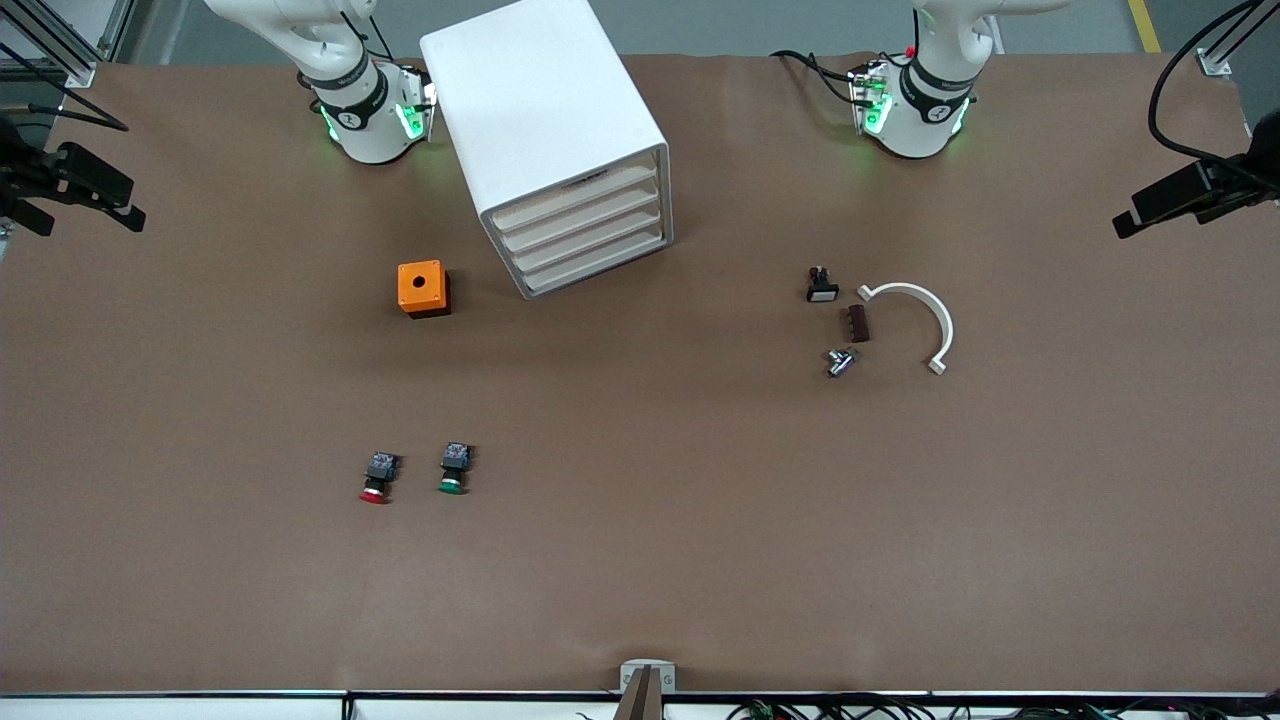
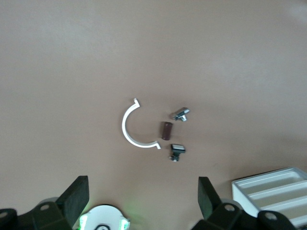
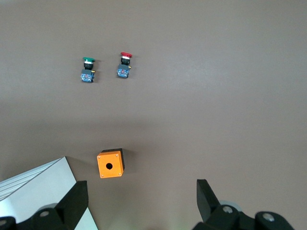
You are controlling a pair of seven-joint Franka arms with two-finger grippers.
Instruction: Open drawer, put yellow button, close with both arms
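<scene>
- Closest to the front camera are the red-capped pushbutton (image 1: pixel 375 482) and the green-capped pushbutton (image 1: pixel 452 470), side by side toward the right arm's end. Biggest risk: an arm might grab one of these lookalikes instead of the yellow button.
- Farther back, toward the left arm's end, there's a clutter patch: small metal part (image 1: pixel 840 362), brown block (image 1: pixel 858 323), white curved bracket (image 1: pixel 944 322), and a black part with a white cap (image 1: pixel 822 286). They're packed close, so a reach in there could knock the neighbours around.
- The yellow button (image 1: pixel 421 287) sits just beside the cabinet (image 1: pixel 540 110) and could get bumped on the approach.
- All four drawers (image 1: pixel 578 200) look shut. The cabinet stands skewed and loose on the table, so a one-armed pull may drag the whole thing.
- The left gripper (image 2: pixel 144 191) hangs high over the clutter patch with its fingers spread and empty. The right gripper (image 3: pixel 142 191) hangs over the yellow button, also spread and empty.
</scene>
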